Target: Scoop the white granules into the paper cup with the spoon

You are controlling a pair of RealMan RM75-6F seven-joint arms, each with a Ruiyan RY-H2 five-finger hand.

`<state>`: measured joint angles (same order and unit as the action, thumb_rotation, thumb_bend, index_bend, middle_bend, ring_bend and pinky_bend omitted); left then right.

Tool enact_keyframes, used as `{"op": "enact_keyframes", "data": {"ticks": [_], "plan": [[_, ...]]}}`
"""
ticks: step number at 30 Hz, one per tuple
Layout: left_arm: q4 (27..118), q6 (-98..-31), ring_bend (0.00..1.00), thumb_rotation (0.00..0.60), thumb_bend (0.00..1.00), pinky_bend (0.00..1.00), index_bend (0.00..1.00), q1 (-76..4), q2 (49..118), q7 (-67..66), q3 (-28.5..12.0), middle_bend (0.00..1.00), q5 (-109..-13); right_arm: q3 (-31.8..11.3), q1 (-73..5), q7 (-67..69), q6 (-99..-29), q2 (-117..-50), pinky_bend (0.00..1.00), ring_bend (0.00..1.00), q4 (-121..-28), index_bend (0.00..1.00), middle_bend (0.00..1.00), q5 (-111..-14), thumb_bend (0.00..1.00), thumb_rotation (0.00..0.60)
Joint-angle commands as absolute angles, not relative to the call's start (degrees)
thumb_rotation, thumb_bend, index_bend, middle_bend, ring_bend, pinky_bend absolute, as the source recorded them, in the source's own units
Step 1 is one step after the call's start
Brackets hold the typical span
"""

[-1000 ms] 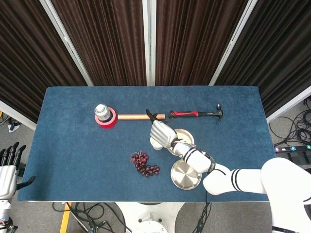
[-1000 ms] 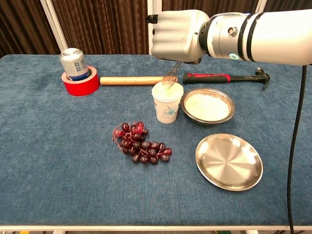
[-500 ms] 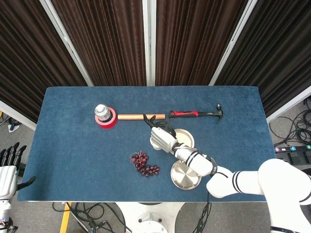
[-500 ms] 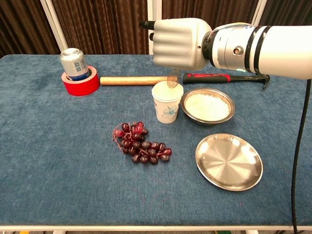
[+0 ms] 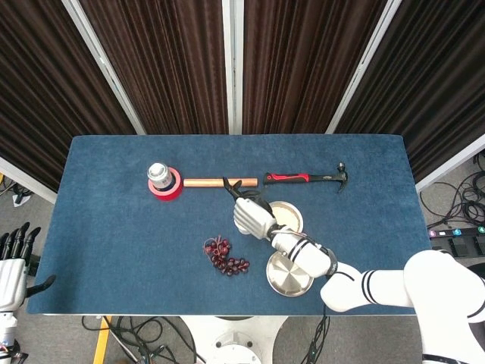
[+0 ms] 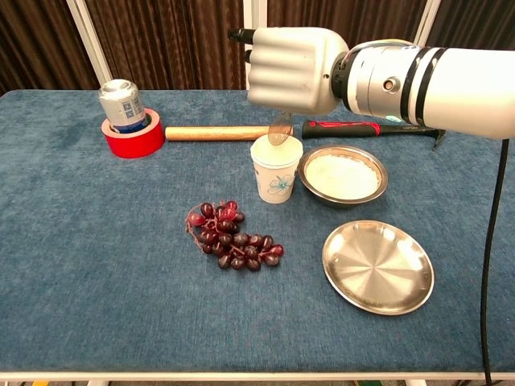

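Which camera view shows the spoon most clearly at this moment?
The chest view. There the spoon bowl shows below the right hand, just above the paper cup. In the head view the hand covers the bowl; only the hand's own dark fingertips stick out.

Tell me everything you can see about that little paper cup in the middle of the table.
The paper cup is white, with a faint blue flower print on its side. It stands upright on the blue table, open mouth up, just left of the bowl of white granules and behind the grapes. Whether cup and bowl touch is unclear. The right hand holds a spoon whose bowl hangs at the cup's rim. Its contents cannot be made out.
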<state>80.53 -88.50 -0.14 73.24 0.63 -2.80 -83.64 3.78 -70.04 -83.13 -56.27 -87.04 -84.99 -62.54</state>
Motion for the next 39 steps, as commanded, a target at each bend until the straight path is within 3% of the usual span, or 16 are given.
{"op": "enact_keyframes", "data": {"ticks": [1, 13, 21, 29, 39], "plan": [[80.69, -88.57, 0.05, 0.600, 0.10, 0.04, 0.14, -0.17, 73.17, 0.56, -2.84, 0.10, -83.71, 2.74, -68.36, -79.52, -57.56, -85.82, 0.00, 0.26, -85.69, 0.64, 0.59, -62.82, 0.33, 0.600], [82.91, -88.85, 0.05, 0.600, 0.10, 0.04, 0.14, -0.88, 72.03, -1.27, -3.29, 0.10, -84.49, 2.07, -56.23, -54.77, -64.71, -79.00, 0.00, 0.26, -93.69, 0.64, 0.59, -65.49, 0.33, 0.600], [83.72, -88.99, 0.05, 0.600, 0.10, 0.04, 0.14, -0.89, 71.56, -2.00, -3.23, 0.10, -84.61, 6.88, -46.84, -27.28, -64.85, -74.79, 0.00, 0.26, -94.55, 0.65, 0.59, -75.36, 0.33, 0.600], [83.85, -89.08, 0.05, 0.600, 0.10, 0.04, 0.14, -1.23, 71.42, -2.36, -3.20, 0.10, -85.22, 11.72, -39.25, -14.12, -68.51, -80.44, 0.00, 0.24, -84.57, 0.64, 0.58, -86.30, 0.33, 0.600], [83.58, -88.83, 0.05, 0.600, 0.10, 0.04, 0.14, -1.30, 71.64, -2.03, -3.12, 0.10, -84.99, 11.86, -34.43, -9.90, -68.95, -89.41, 0.00, 0.19, -74.12, 0.58, 0.54, -91.28, 0.31, 0.600]]}}
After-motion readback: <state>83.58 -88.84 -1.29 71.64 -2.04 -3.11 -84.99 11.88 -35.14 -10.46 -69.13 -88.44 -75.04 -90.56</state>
